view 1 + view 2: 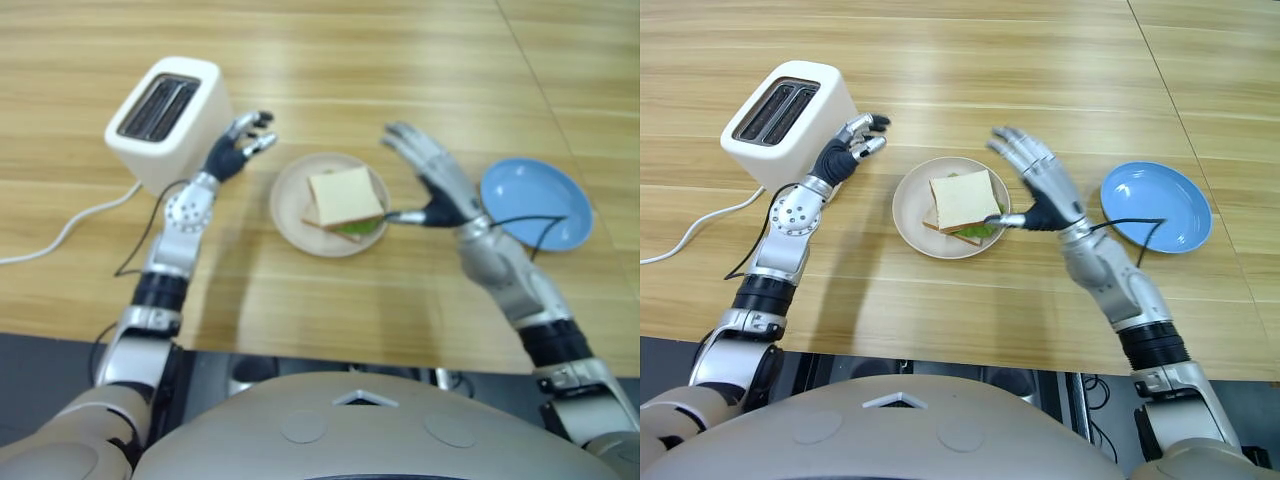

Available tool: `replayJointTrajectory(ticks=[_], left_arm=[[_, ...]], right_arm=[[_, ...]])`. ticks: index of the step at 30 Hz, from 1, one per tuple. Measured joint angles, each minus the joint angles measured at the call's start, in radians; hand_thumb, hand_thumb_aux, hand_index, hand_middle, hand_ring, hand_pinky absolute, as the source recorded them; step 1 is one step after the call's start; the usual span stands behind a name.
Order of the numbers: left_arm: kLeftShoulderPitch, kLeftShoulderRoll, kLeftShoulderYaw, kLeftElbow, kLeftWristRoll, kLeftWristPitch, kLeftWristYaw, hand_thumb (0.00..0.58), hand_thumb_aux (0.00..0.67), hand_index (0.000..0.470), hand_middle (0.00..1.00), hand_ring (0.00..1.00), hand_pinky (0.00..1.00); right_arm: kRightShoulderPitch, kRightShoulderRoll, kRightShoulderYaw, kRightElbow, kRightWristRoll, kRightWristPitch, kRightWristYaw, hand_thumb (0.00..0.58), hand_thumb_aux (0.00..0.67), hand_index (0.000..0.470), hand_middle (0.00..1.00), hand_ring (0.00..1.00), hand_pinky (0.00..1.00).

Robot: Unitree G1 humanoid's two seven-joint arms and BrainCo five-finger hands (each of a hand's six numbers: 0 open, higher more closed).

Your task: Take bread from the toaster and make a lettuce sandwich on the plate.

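Sandwich (962, 203) looks assembled. It sits on the beige plate (912, 212) mid-bench, between the toaster (785, 120) on the far left and an empty blue plate (1155, 208) on the right. Lettuce (981, 231) peeks out at the near right corner under the top slice (965, 195).

Handling, my read:
- Toast is light, stiff and crumbly. It will crack under a hard pinch.
- Lettuce is soft and slick, so the top slice can slide off it if pushed from one side.
- If it needs squaring up, take it by two opposite crust edges or press lightly flat from above. Don't push on the corner.
- The plate is light on a smooth bench (940, 60) and may skate under a sideways shove.

Hands:
- Right hand (1038, 185) is just right of the plate, spread wide open and gripping nothing. Its thumb tip reaches the sandwich's near right edge beside the lettuce. It looks like contact, but I can't be sure.
- Left hand (848, 147) is just beside the toaster's right face, fingers mostly open with a slight bend, and empty. I can't tell whether it touches the casing.

No bread stands out of the toaster slots. The white cord (700, 235) trails off left, well apart from the plate.
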Motion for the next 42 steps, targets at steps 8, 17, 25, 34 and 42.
replayJointTrajectory(ticks=[8,17,25,34,42], left_arm=[[0.228,0.249,-0.002,-0.412,0.082,0.295,-0.201,0.58,0.67,0.46,1.0,1.0,1.0],[0.269,0.295,-0.212,-0.359,0.253,0.347,-0.321,0.58,0.67,0.46,1.0,1.0,1.0],[0.093,0.171,-0.308,-0.107,0.328,0.354,-0.299,0.58,0.67,0.46,1.0,1.0,1.0],[-0.213,0.006,-0.369,0.342,0.449,0.29,-0.042,0.58,0.67,0.46,1.0,1.0,1.0],[-0.469,-0.08,-0.348,0.786,0.49,0.218,0.345,0.0,0.0,0.0,0.0,0.0,0.0]], right_arm=[[0.262,-0.151,0.023,-0.055,0.071,0.121,0.384,0.58,0.67,0.46,1.0,1.0,1.0],[0.248,-0.116,0.145,-0.06,0.045,0.208,0.594,0.58,0.67,0.46,1.0,1.0,1.0],[-0.012,-0.025,0.261,0.181,-0.098,0.205,0.543,0.58,0.67,0.46,1.0,1.0,1.0],[-0.362,0.047,0.353,0.57,-0.223,0.203,0.402,0.58,0.67,0.46,1.0,1.0,1.0],[-0.628,0.085,0.4,0.975,-0.308,0.189,0.109,0.0,0.0,0.0,0.0,0.0,0.0]])
